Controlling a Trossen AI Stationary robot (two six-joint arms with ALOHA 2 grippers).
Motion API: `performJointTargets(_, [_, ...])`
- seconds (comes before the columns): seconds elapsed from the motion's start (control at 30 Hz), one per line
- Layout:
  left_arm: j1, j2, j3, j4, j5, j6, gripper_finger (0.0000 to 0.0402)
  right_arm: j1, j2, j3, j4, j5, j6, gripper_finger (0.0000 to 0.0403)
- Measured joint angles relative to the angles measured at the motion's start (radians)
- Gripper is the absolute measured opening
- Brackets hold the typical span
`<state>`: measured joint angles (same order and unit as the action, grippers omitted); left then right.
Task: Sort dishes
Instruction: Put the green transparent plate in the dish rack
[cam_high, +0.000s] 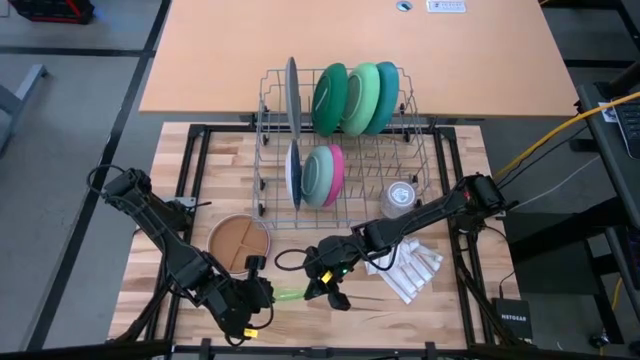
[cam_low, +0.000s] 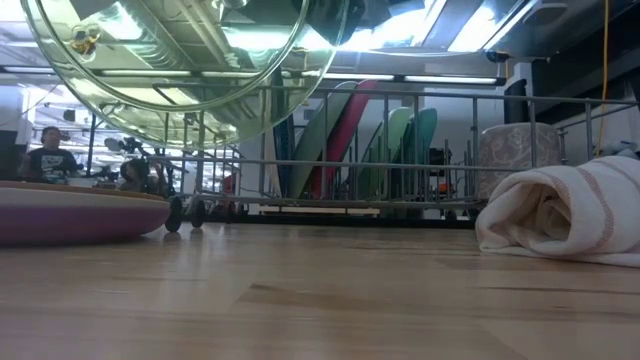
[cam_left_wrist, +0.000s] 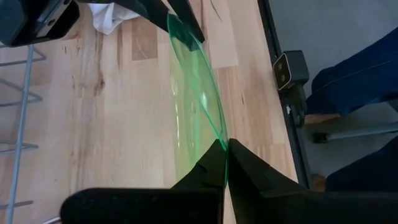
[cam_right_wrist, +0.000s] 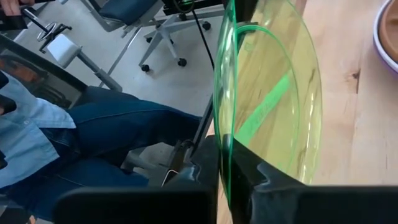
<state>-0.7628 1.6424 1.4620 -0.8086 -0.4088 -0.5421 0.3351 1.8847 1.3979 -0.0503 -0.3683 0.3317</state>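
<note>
1. Plate, clear light green, stands on edge above the table's front middle, held between both arms and clear of the wood.
2. Left gripper pinches one edge of the plate, fingers pressed on the thin rim.
3. Right gripper clamps the opposite edge, its fingers closed on the rim; in the high view it sits just right of the plate, near the table's front.
4. Brown dish with a purple rim lies flat on the table, just left of the grippers.
5. Rack stands behind them: a grey, dark green, light green and teal dish upright in its back row, and a blue-and-white, grey-green and pink one in the front row.
6. Glass cup stands in the rack's right part.
7. Cloth, white and rolled, lies on the table right of the right gripper.
8. Person in jeans sits beyond the table edge.
</note>
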Motion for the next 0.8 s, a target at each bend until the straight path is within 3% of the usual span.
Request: performJointTargets(0.8, [0.027, 0.000, 0.000, 0.001, -0.016, -0.052, 0.0010, -0.002, 0.000, 0.000, -0.007, -0.018, 0.004, 0.0007])
